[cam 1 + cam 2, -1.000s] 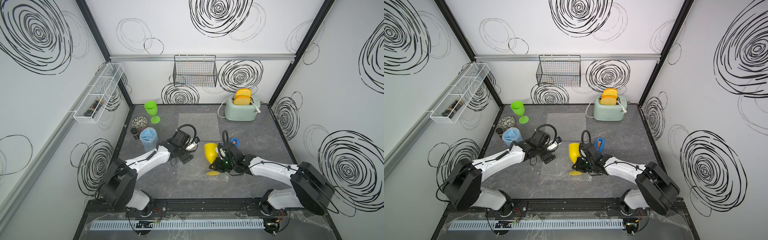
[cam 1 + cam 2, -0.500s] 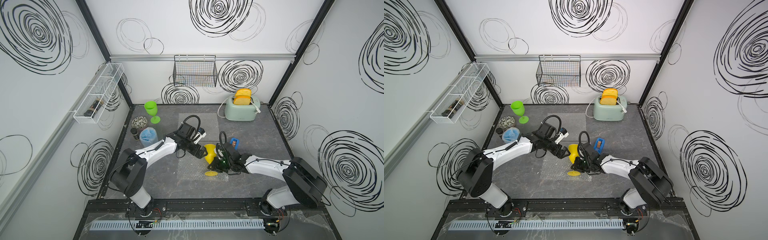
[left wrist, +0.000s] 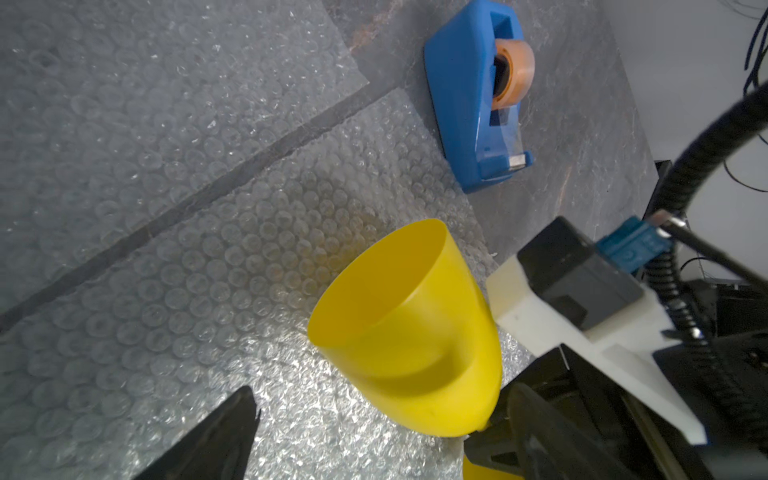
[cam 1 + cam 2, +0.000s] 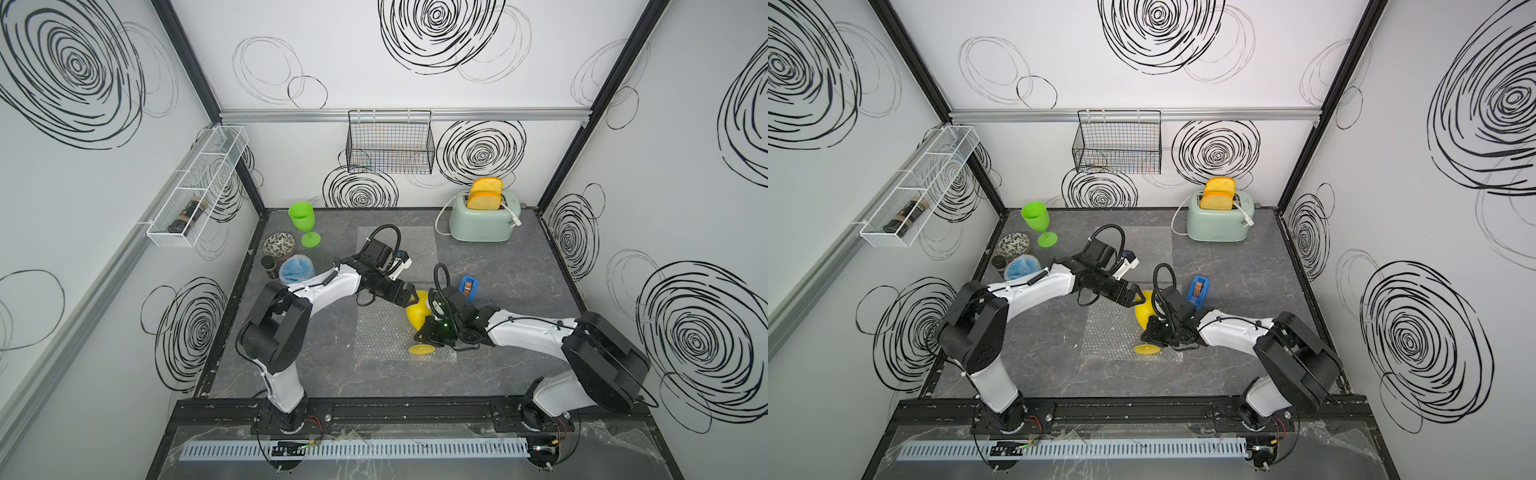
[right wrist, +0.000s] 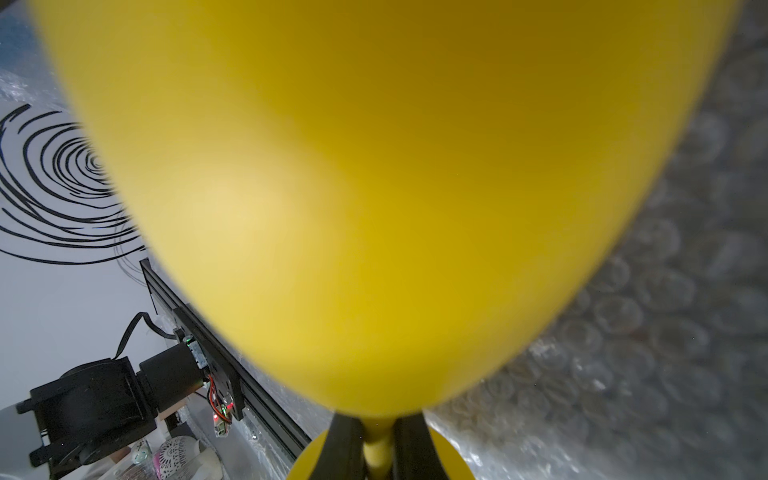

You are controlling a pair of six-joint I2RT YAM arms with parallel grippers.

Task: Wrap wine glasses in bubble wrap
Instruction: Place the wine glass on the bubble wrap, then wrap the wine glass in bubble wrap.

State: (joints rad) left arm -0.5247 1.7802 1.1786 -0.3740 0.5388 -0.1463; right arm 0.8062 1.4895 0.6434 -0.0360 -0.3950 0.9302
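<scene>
The yellow goblet (image 4: pixel 417 316) stands near the middle of the surface (image 4: pixel 519 282), over the right part of a bubble wrap sheet (image 4: pixel 382 332), with its round foot low at the sheet's front edge and its cup up. Whether the foot rests on the film cannot be told. The right fingers (image 5: pixel 345 444) are clamped on the goblet's thin stem just under the cup, one finger on each side of it. The left fingers (image 3: pixel 216 444) are spread wide apart at the cup's rim from the other side, holding nothing; in both top views one tip overlaps the rim, but contact cannot be told. A second sheet (image 4: pixel 415 241) lies flat farther back, with a narrow strip of bare surface between the two. The blue tape dispenser (image 4: pixel 468 286) sits just behind the right arm. At the back left the green goblet (image 4: pixel 302 216) stands upright and bare, near a patterned bowl (image 4: pixel 279 245); beside the bowl the blue goblet (image 4: pixel 296 269) is bundled in bubble film.
</scene>
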